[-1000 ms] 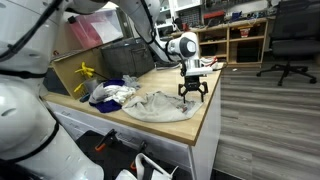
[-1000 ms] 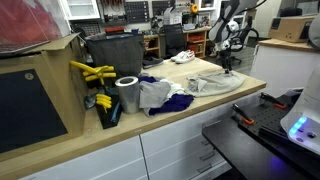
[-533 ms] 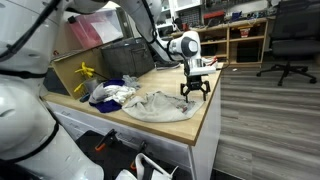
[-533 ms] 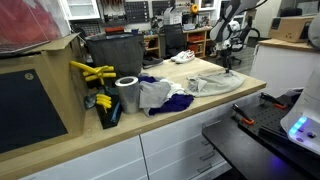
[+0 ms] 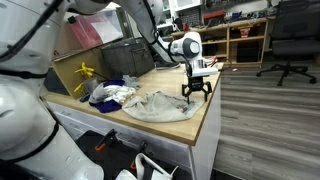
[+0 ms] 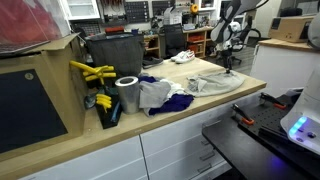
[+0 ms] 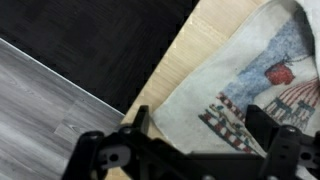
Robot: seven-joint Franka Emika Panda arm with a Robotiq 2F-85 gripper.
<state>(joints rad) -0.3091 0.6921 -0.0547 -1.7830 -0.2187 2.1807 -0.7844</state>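
My gripper (image 5: pixel 195 93) hangs open over the far end of a wooden countertop (image 5: pixel 205 112), just above the edge of a grey printed cloth (image 5: pixel 160 105) lying rumpled there. In the wrist view the two dark fingers (image 7: pixel 268 130) stand wide apart over the cloth's (image 7: pixel 215 80) corner, which shows a red and blue print; nothing is between them. In an exterior view the gripper (image 6: pixel 228 60) is small and far off, above the same cloth (image 6: pixel 212 82).
A heap of white and blue clothes (image 5: pixel 110 94) lies beside the grey cloth. A metal canister (image 6: pixel 127 94), yellow tools (image 6: pixel 92 73) and a dark bin (image 6: pixel 114 55) stand along the counter. The counter edge drops to a grey floor (image 7: pixel 50 100). An office chair (image 5: pixel 290 40) stands behind.
The gripper has crept slightly toward the counter's far end and stays open; the cloth has not moved.
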